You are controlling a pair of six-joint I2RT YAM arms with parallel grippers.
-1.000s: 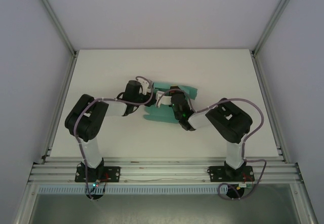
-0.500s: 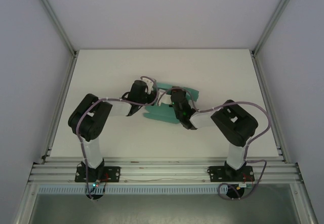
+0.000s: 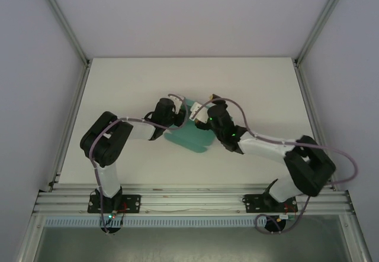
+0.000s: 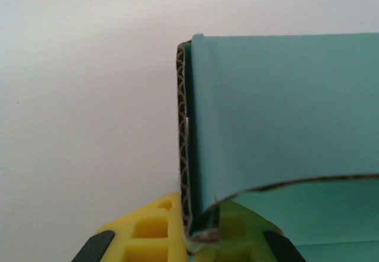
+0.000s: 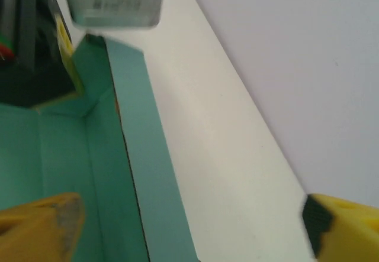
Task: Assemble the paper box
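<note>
The paper box (image 3: 190,136) is a teal-green card sheet with raised flaps, lying mid-table between the two wrists. In the left wrist view its corrugated edge (image 4: 185,132) stands upright, and my left gripper (image 4: 198,237) is shut on the folded wall at that corner. From above, the left gripper (image 3: 180,115) sits at the card's far-left corner. My right gripper (image 5: 189,232) is open, its yellow fingertips (image 5: 41,226) wide apart over the card's side flap (image 5: 133,149) and bare table, holding nothing. Seen from overhead, the right gripper (image 3: 203,110) hovers at the card's far edge.
The white table (image 3: 118,90) ends at aluminium rails left, right and near. Grey walls enclose it at the back. The right arm's elbow (image 3: 308,167) reaches toward the right rail. The left arm's wrist body (image 5: 29,55) is close to my right fingers.
The right gripper opened and let go of the card, and its arm stretched out with the elbow swinging right. The left gripper closed onto the card's corner. The card shifted and looks folded narrower.
</note>
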